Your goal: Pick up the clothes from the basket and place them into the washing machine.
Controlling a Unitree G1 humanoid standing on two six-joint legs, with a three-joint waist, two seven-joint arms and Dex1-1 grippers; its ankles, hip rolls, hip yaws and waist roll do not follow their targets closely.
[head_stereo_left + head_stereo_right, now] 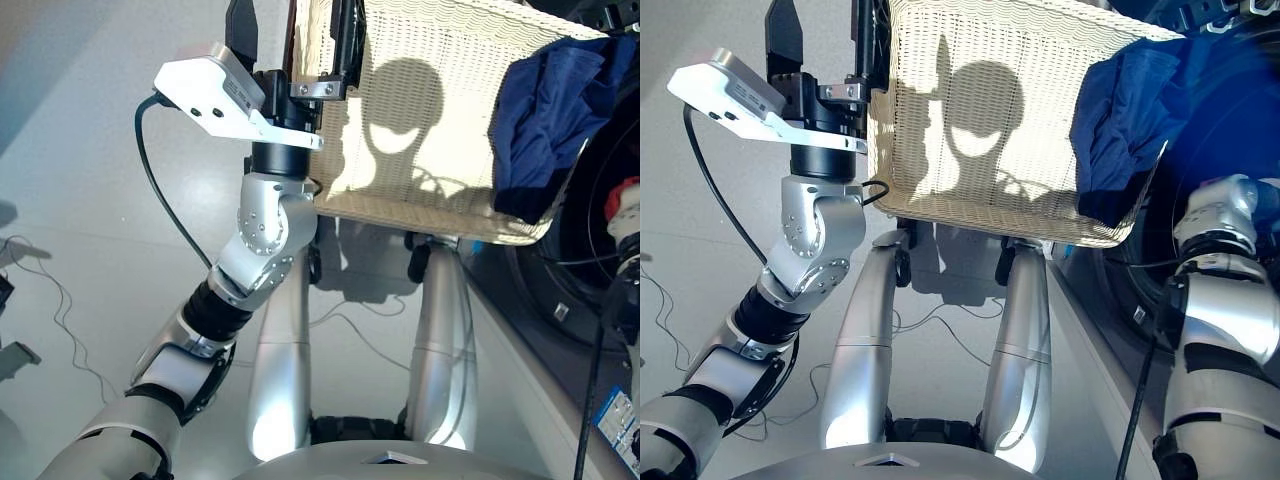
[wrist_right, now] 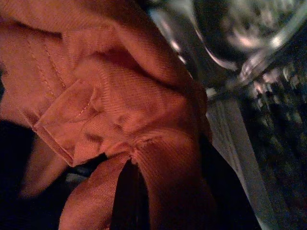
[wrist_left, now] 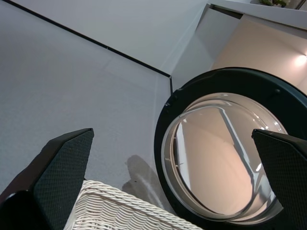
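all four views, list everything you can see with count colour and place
basket: 1, cream-white wicker, in front of the robot, bottom bare where visible
navy garment: 1, dark blue, bunched at the basket's right end, draped over its rim
coral-red garment: 1, orange-red, fills the right wrist view, close to the machine's drum
washing machine: 1, dark grey, to the robot's right
porthole door: 1, black rim with clear glass, swung open beyond the basket
cables: a few, thin, on the grey floor at left
left gripper: 1, black fingers apart, empty, at the basket's left rim
right gripper: black fingers with the red cloth between them; its arm reaches toward the machine
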